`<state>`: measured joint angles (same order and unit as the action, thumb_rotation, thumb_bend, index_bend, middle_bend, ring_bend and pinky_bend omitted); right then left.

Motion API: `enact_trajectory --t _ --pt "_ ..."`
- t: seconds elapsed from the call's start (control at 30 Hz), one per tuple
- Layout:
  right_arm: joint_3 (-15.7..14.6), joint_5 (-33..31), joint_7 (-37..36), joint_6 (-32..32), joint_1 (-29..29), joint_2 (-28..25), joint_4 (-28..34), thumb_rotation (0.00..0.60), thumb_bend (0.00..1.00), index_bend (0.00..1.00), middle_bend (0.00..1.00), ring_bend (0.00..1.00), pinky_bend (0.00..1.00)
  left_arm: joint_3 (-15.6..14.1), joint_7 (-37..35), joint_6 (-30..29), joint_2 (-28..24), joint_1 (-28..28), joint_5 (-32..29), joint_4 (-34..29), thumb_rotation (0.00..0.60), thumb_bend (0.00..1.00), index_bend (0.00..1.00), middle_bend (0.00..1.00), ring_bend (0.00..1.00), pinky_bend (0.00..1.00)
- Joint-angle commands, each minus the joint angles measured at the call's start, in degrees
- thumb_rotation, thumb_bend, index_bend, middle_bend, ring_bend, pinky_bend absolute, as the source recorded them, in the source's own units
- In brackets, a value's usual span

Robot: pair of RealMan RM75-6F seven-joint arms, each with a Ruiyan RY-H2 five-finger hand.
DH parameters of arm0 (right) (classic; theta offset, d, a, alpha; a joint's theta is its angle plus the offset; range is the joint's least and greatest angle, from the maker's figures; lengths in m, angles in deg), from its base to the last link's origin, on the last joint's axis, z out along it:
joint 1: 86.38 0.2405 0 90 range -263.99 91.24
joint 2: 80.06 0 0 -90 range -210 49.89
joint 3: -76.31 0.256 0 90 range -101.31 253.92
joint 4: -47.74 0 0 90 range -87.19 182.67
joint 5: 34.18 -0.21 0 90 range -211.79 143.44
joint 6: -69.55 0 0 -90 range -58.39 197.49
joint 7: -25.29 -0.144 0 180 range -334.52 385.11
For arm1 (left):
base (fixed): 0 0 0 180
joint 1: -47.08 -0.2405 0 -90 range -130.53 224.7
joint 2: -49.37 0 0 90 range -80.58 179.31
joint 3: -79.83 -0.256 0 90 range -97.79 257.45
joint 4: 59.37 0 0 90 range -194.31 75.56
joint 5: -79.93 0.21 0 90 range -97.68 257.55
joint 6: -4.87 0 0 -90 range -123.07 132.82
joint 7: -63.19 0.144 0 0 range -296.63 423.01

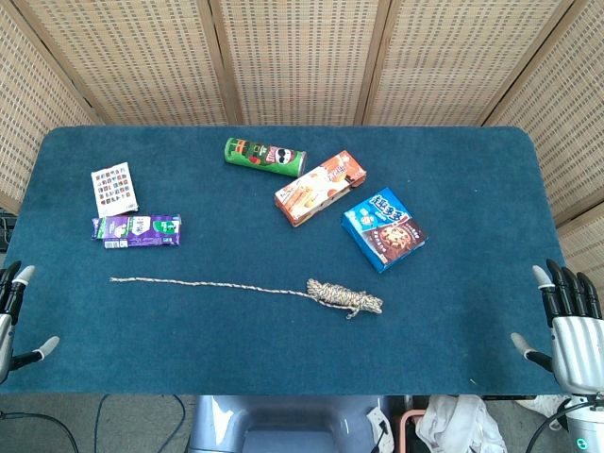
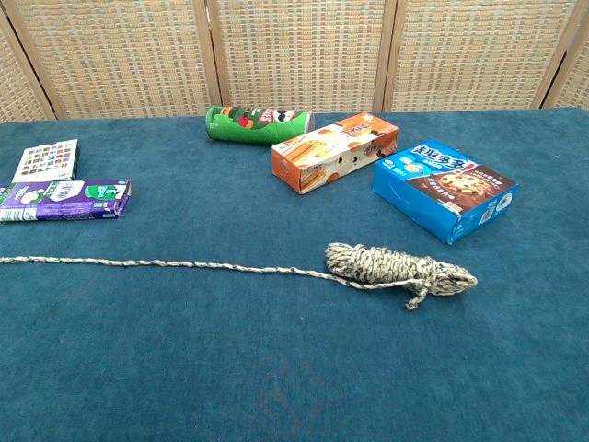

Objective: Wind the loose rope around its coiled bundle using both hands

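Observation:
A speckled beige coiled rope bundle (image 1: 343, 296) (image 2: 398, 269) lies on the blue table near the middle front. Its loose rope tail (image 1: 208, 285) (image 2: 156, 264) runs straight out to the left across the cloth. My left hand (image 1: 13, 311) hangs at the table's left front edge, fingers apart and holding nothing. At the right front edge my right hand (image 1: 566, 321) stands with fingers spread upward, also holding nothing. Both hands are far from the rope. Neither hand shows in the chest view.
Behind the rope lie a green crisp can (image 1: 264, 157), an orange box (image 1: 319, 188) and a blue cookie box (image 1: 383, 228). A purple packet (image 1: 138, 229) and a small white card pack (image 1: 113, 188) sit at the left. Wicker screens (image 1: 302, 57) stand behind the table.

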<state>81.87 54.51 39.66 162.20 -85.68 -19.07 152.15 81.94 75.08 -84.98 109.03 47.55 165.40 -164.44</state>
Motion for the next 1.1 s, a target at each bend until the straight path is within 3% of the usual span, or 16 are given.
enact_trajectory --t 0.03,0.47,0.7,0.8,0.97,1.1 --pt "-0.07 0.06 0.05 -0.11 0.03 0.03 0.0 0.6 0.0 0.0 0.0 0.0 0.0 0.04 -0.07 0.09 -0.01 0.0 -0.21 0.08 0.6 0.0 0.0 0.0 0.0 0.0" --pt "-1.21 2.81 -0.7 -5.04 3.05 1.18 0.21 0.6 0.0 0.0 0.0 0.0 0.0 0.76 0.4 1.37 0.54 0.86 -1.64 0.48 0.6 0.0 0.0 0.0 0.0 0.0" --pt "0.05 4.77 -3.48 -19.35 13.51 3.22 0.5 0.6 0.0 0.0 0.0 0.0 0.0 1.24 0.41 1.55 0.73 1.14 -2.47 0.28 0.6 0.0 0.0 0.0 0.0 0.0" --pt "1.13 4.71 -3.93 -25.82 18.79 6.35 -0.25 0.6 0.0 0.01 0.01 0.0 0.08 1.51 0.53 1.8 0.89 1.31 -3.18 0.42 0.6 0.0 0.0 0.0 0.0 0.0" --pt "3.49 -0.76 -4.27 -35.41 25.96 11.67 -1.95 0.6 0.0 0.08 0.11 0.0 0.2 2.02 0.95 2.97 1.11 1.91 -4.92 0.73 0.6 0.0 0.0 0.0 0.0 0.0" --pt "4.41 -6.89 2.32 -40.57 29.84 16.16 -4.6 0.6 0.0 0.1 0.14 0.0 0.23 2.39 1.27 3.83 1.16 2.39 -6.14 0.93 0.6 0.0 0.0 0.0 0.0 0.0"
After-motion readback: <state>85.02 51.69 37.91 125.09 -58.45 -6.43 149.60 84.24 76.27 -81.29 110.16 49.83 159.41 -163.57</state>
